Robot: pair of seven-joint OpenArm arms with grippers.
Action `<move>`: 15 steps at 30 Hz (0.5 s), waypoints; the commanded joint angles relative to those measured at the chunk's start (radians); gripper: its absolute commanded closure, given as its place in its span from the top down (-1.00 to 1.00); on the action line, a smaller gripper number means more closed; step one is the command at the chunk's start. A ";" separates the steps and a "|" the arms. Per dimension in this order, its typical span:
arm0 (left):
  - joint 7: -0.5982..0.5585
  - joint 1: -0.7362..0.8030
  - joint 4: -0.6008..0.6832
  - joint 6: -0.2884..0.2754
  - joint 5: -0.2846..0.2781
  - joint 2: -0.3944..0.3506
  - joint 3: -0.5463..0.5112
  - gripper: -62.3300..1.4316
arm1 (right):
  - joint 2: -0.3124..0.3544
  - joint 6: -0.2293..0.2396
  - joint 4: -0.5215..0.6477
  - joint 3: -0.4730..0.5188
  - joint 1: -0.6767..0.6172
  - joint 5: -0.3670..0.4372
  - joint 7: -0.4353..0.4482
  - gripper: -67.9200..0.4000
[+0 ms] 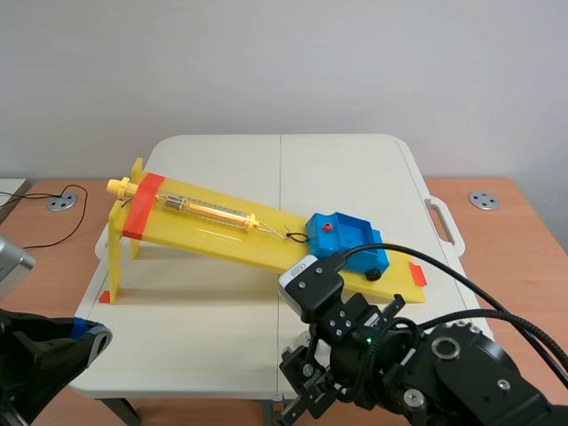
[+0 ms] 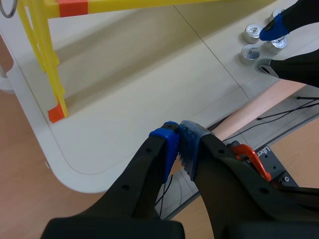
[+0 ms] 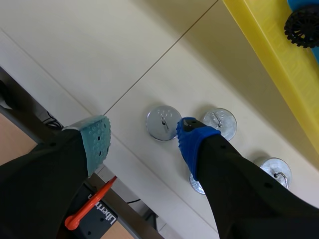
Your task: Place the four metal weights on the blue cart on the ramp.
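Observation:
Several round metal weights with hooks lie flat on the white table near its front edge. Ahead of my right gripper, one weight sits just past the open fingers, between the green pad and the blue pad. A second weight and a third lie beside the blue-padded finger, which partly hides another. The blue cart stands low on the yellow ramp. My left gripper is shut on nothing over the table's front left corner. It sees the weights far off.
A yellow spring scale lies on the ramp, hooked to the cart. An orange clamp sits under the table's front edge. The ramp's yellow leg stands ahead of my left gripper. A cable and metal disc lie on the brown desk.

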 commanded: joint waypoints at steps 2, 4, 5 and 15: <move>-0.079 -0.030 0.071 -0.020 -0.078 0.006 -0.012 -0.83 | -0.024 -0.041 0.027 0.014 0.096 0.019 0.152 -0.10; -0.077 -0.037 0.071 -0.020 -0.078 0.006 -0.012 -0.83 | -0.037 -0.040 0.000 0.014 0.110 0.019 0.154 -0.10; -0.077 -0.039 0.071 -0.020 -0.078 0.006 -0.012 -0.83 | -0.042 -0.040 -0.013 0.014 0.116 0.019 0.154 -0.10; -0.051 -0.039 0.071 -0.020 -0.078 0.005 -0.012 -0.83 | -0.051 -0.032 -0.056 0.014 0.136 0.019 0.193 -0.16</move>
